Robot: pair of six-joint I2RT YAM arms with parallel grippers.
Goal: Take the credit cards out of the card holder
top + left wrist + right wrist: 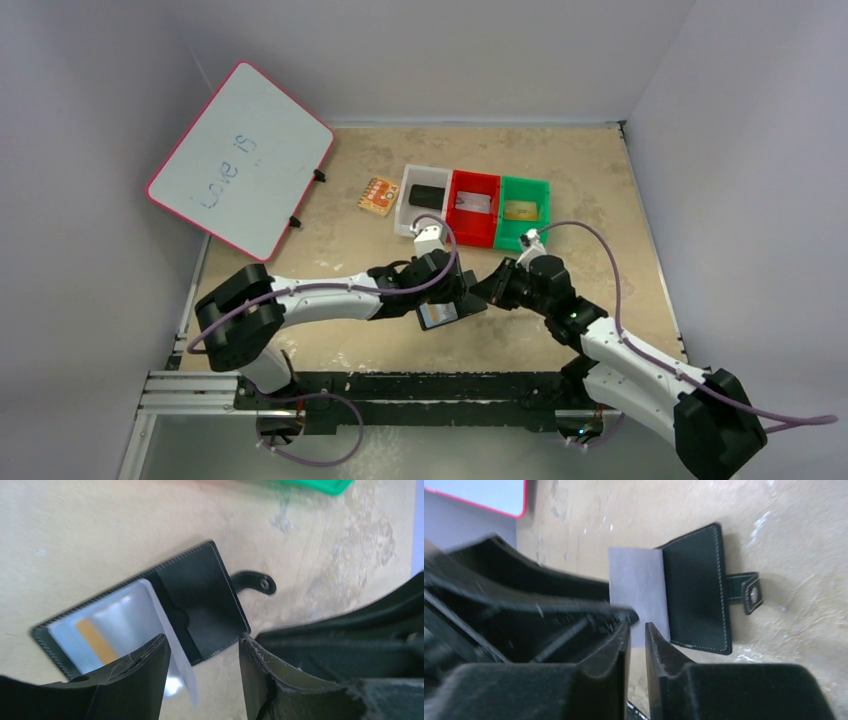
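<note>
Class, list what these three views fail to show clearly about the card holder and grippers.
Top external: left arm covers most of the card holder; contents unreadable.
Left wrist: left gripper hides its near edge; orange-striped insert unidentifiable.
Right wrist: blur; unclear whether right gripper pinches the pale leaf.

Black card holder, open, flat

From above, my left gripper and right gripper cover most of the card holder. Whether my right fingers pinch its pale leaf is unclear. The right wrist view shows my left gripper only as a blur.
</note>
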